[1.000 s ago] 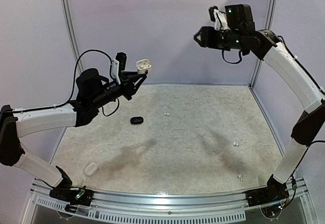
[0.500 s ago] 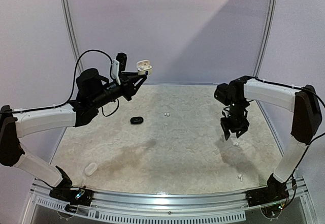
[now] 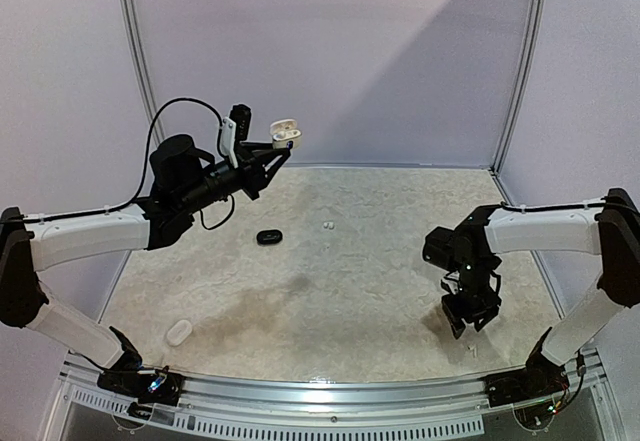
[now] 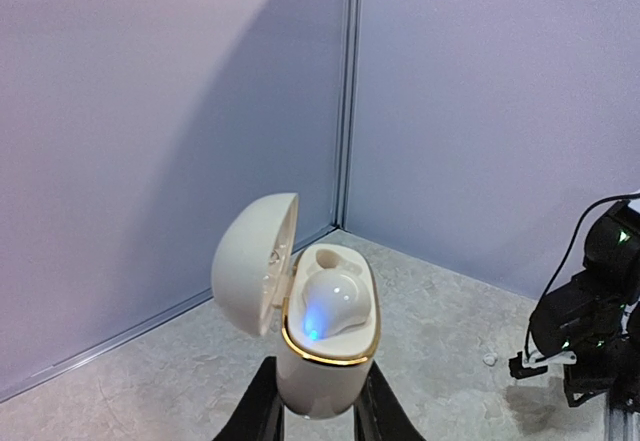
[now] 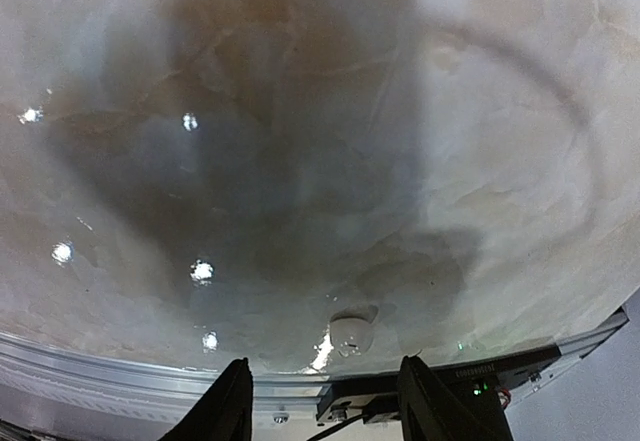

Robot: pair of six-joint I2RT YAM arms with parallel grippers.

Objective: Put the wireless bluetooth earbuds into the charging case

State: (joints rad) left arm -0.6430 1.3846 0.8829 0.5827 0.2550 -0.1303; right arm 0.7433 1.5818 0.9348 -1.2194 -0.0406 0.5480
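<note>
Mottled pale tabletop (image 3: pixel 350 291), viewed from above and from both wrists. Nearest, by the front rail (image 3: pixel 330 386) on the right, the right hand (image 5: pixel 325 411) hovered low with its fingers apart and nothing between them. One white earbud (image 5: pixel 350 333) lay just ahead of the gap, close to the edge. At front left lay a second white case (image 3: pixel 178 332); farther back were a black case (image 3: pixel 268 236) and two more white buds (image 3: pixel 326 226). Farthest, the left hand (image 4: pixel 318 416) was clamped on the lower body of the open charging case (image 4: pixel 325 351), held well above the surface with its lid hinged aside (one seated bud (image 4: pixel 332 306) glowed blue, the neighbouring socket (image 4: pixel 335 258) was vacant). Likely hazards:
- The tiny, rounded earbud could squirt from closing fingers and skid over the nearby rail.
- A skewed grip would leave it misaligned with the narrow socket.
- Any tilt of the raised case might shed the seated bud.
</note>
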